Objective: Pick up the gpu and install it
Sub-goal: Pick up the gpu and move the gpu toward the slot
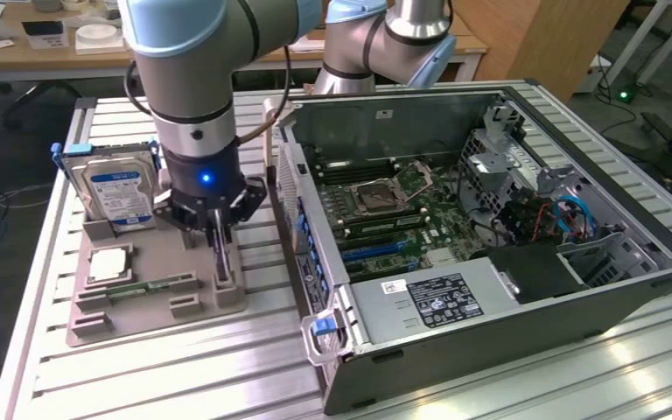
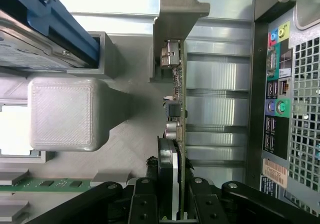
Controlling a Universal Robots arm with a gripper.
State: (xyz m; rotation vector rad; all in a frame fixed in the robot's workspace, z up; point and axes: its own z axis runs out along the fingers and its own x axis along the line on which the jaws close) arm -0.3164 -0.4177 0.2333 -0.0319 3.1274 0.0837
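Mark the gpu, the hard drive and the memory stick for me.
gpu (image 2: 175, 110): wrist view, on the card's edge.
hard drive (image 1: 120, 194): exterior view, on its blue-white label.
memory stick (image 1: 150, 287): exterior view, on its green board.

Table (image 1: 196, 376): slatted silver metal top with parallel grooves.
Parts holder (image 1: 150, 322): grey plastic block lying flat on the slats, at 9 o'clock on the table in the exterior view.
Computer case (image 1: 546, 319): on its side with the open face up, at 3 o'clock.
Between them: holder and case just beside each other, a narrow strip of slats (image 2: 215, 74) showing.
Bare slats: at 6 o'clock.
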